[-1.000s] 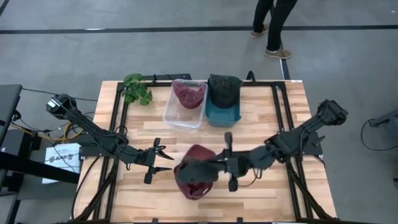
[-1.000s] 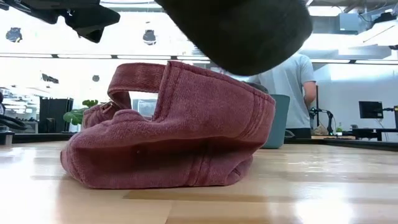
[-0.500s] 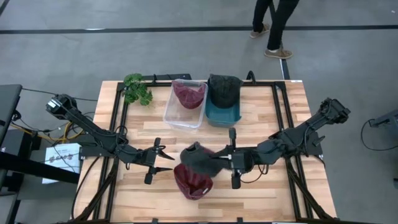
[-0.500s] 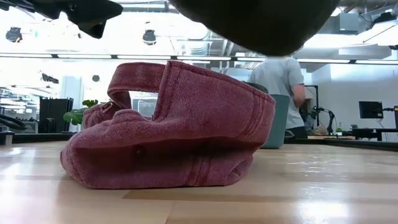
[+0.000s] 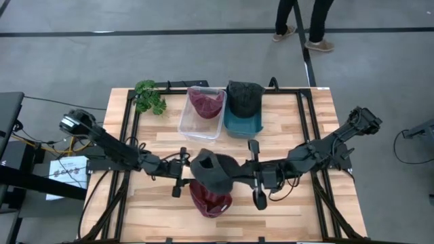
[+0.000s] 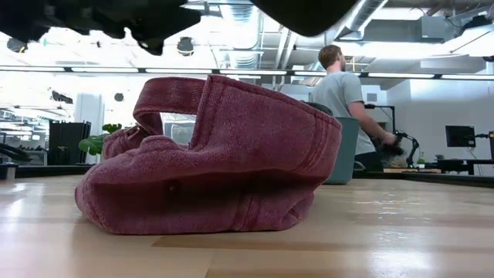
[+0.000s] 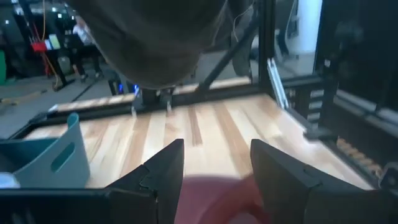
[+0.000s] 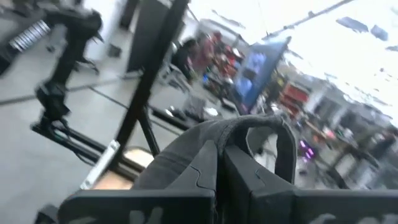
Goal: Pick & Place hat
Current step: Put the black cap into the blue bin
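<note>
The right gripper [image 5: 239, 177] has its jaws pressed together on the edge of a dark grey hat [image 5: 211, 171], which it holds raised above the table [image 5: 285, 129]. In the right wrist view the two fingers [image 8: 205, 171] meet with the dark fabric [image 8: 249, 134] pinched between them. In the low view only the underside of this hat [image 6: 309, 11] shows, cut off by the upper edge.

The left gripper [image 5: 182, 173] sits just beside the raised hat on its left side, jaws apart and empty. The left wrist view shows its fingers [image 7: 165, 168] spread, with the dark hat [image 7: 155, 37] hanging above and ahead of them, cut off at the top.

Directly below the raised hat, a maroon hat [image 5: 209, 198] lies on the table; from above, its rear part is hidden by the dark hat. The low view shows it in full [image 6: 224, 170], resting on the wood with its strap arched.

At the table's far side stand a clear bin [image 5: 188, 122] holding another maroon hat [image 5: 206, 102] and a teal bin [image 5: 243, 126] holding another dark hat [image 5: 244, 96]. A green plant [image 5: 149, 96] lies near the far left corner.

A person [image 6: 347, 93] stands beyond the table; in the high view only the legs [image 5: 302, 20] show. A white sheet [image 5: 68, 175] lies on the floor at the left; its print is too small to read. No brand or label is legible.
</note>
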### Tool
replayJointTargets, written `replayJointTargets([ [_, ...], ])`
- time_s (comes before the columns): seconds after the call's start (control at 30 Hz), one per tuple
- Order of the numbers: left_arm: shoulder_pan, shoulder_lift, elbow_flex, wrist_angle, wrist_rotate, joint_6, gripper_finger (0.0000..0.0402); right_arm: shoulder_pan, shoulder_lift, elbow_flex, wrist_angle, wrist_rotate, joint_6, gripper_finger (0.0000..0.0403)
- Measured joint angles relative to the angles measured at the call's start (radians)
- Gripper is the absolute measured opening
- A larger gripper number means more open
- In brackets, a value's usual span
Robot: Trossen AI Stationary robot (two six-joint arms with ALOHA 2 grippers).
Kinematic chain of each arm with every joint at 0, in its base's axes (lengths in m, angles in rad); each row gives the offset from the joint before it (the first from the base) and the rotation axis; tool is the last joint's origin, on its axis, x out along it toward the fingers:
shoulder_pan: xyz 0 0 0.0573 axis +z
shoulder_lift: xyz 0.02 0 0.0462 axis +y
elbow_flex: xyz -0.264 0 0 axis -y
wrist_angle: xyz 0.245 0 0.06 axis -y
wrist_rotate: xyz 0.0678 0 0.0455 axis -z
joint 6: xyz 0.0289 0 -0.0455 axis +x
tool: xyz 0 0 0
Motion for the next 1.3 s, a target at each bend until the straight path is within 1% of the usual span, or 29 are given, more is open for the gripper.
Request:
replayJointTargets([
  [0.2, 0.054, 0.113, 0.0, 0.234, 0.136, -0.002, 0.0184, -0.008, 0.0, 0.0, 0.061, -0.138, -0.019, 0.0],
  [0.33, 0.084, 0.166, 0.0, 0.33, 0.195, -0.034, 0.0184, -0.017, 0.0, 0.0, 0.082, -0.217, -0.019, 0.0],
  [0.53, 0.117, 0.222, 0.0, 0.47, 0.295, -0.089, 0.0184, -0.037, 0.008, 0.0, 0.1, -0.261, -0.025, 0.0],
  [0.63, 0.118, 0.25, 0.0, 0.522, 0.305, -0.099, 0.0184, -0.049, 0.017, -0.001, 0.116, -0.285, -0.027, 0.0],
  [0.73, 0.117, 0.276, 0.015, 0.537, 0.308, -0.099, 0.0184, -0.076, 0.027, 0.001, 0.15, -0.317, -0.026, 0.0],
  [0.83, 0.117, 0.303, 0.041, 0.541, 0.323, -0.099, 0.0184, -0.089, 0.032, -0.001, 0.144, -0.337, -0.026, 0.0],
  [0.97, 0.117, 0.324, 0.065, 0.542, 0.348, -0.1, 0.0184, -0.121, 0.048, -0.001, 0.16, -0.391, 0.001, 0.0],
  [1.3, 0.117, 0.333, 0.073, 0.537, 0.352, -0.103, 0.0184, -0.137, 0.068, -0.001, 0.203, -0.435, 0.025, 0.0],
])
